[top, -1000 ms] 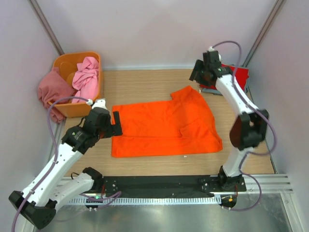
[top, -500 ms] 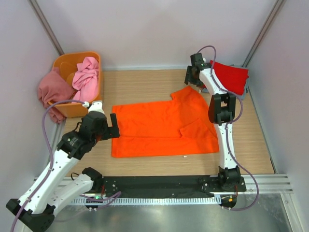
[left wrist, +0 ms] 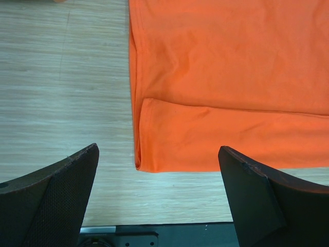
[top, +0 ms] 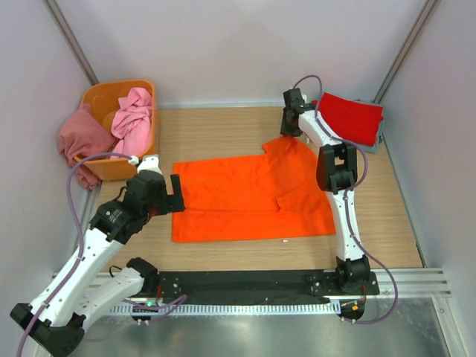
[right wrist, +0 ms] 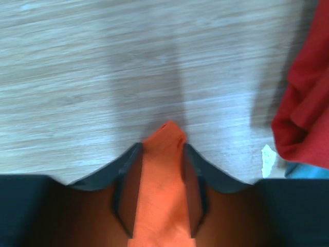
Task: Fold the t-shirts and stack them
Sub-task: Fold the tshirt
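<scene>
left gripper: jaws wide apart over the near-left hem corner of the orange t-shirt | right gripper: closing on its far-right sleeve tip | orange t-shirt: mid-table, near side folded over | red t-shirt: folded, far right | light pink t-shirt: in orange tub, far left | dusty rose t-shirt: draped over the tub's left wall

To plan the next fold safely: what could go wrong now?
The right gripper straddles only the narrow tip of the bright orange cloth t-shirt; it may slip out on lifting. The left gripper hangs open above its edge, so a one-sided pull could drag and bunch the cloth. The folded red cloth shirt lies near the right arm and might be knocked.
</scene>
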